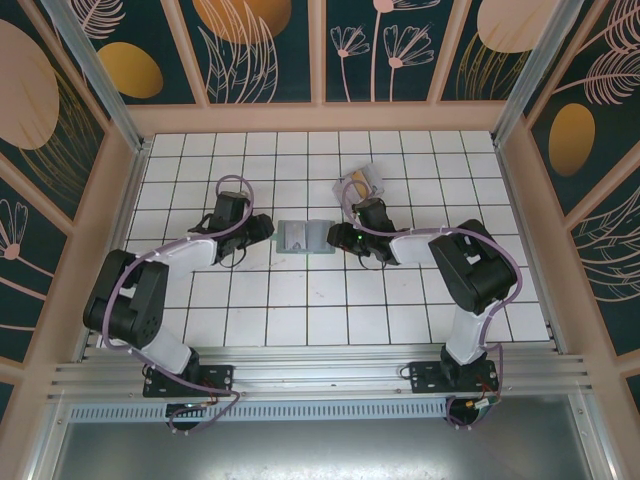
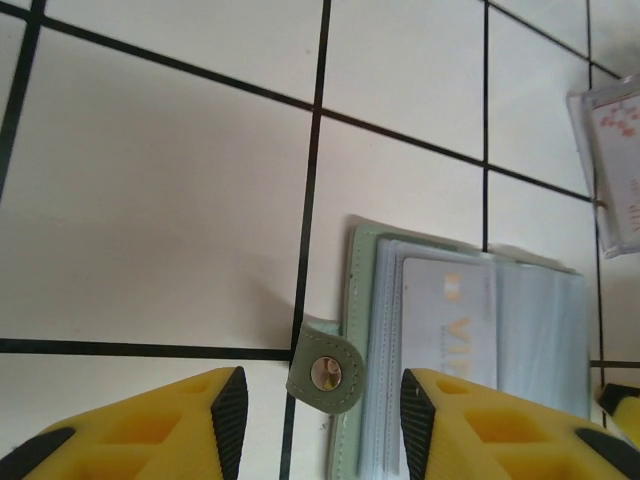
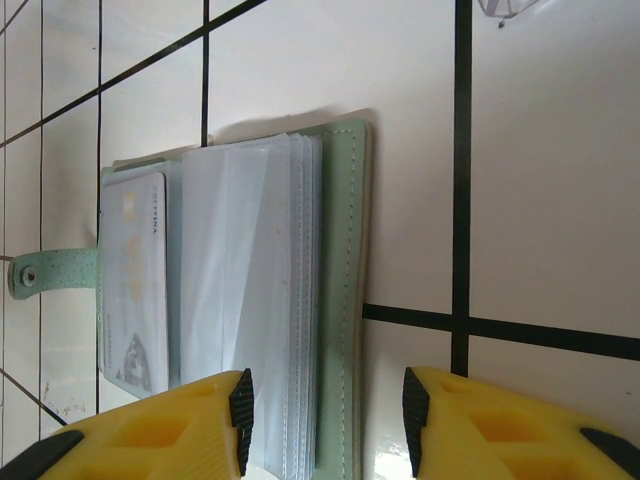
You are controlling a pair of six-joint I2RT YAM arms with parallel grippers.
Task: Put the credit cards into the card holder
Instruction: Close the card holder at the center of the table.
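Card holder (image 1: 303,237) lies open on the counter (image 1: 300,320) between my two arms, pale inside up, and one seated card (image 3: 135,290) is tucked in the pocket on the strap side. My left pincer (image 2: 322,405) stands open, fingers on either side of the snap tab (image 2: 325,372) and not touching it as far as I can tell. My right pincer (image 3: 325,405) is open too, over the opposite edge. The fan of clear sleeves (image 3: 245,280) and the stitched green border lie in its gap, nothing clamped. The rest of the credit cards (image 1: 362,182) wait in a small stack on the far side, just beyond my right arm and apart from the holder. So the job now, as I judge it, is the next card. I'd steady the holder with the left at the tab side so it can't skid on these glossy tiles. Then I'd take the right to the stack, pinch one card only by a short edge, and keep it low and level. It should go corner-first into a free sleeve, because shoving at the loose plastic would likely buckle it.
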